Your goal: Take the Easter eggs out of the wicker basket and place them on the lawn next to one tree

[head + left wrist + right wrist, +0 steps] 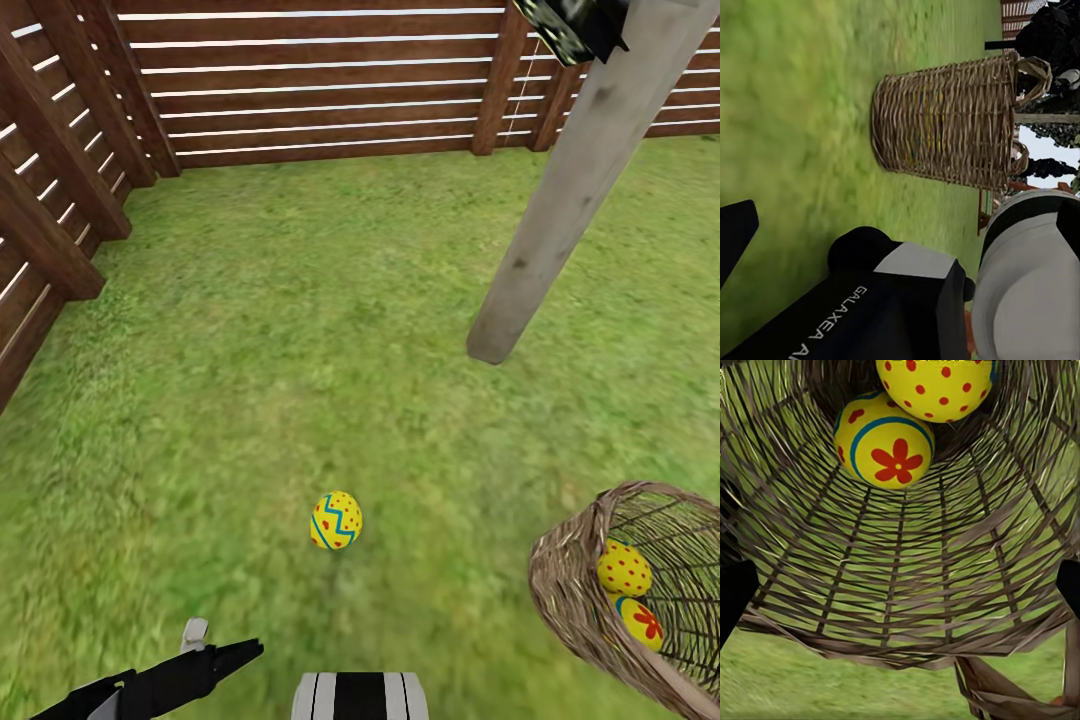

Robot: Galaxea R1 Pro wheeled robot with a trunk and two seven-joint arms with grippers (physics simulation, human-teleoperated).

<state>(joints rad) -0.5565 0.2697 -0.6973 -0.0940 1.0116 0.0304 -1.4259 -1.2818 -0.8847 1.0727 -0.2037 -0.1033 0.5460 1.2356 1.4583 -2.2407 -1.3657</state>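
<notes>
Eggs first: one Easter egg (336,520) lies on the lawn (250,350), well apart from the tree (560,200). Two more eggs (624,568) (640,620) sit touching inside the upright wicker basket (570,590); your right wrist camera looks straight into it. Your left gripper (215,650) hangs low over the grass, away from the basket, and you cannot tell whether its fingers are parted. The brown fence (300,90) rings the corner.

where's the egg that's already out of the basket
In the head view it lies alone on the lawn, low and centre: the loose egg sits left of the wicker basket and short of the tree trunk.
</notes>
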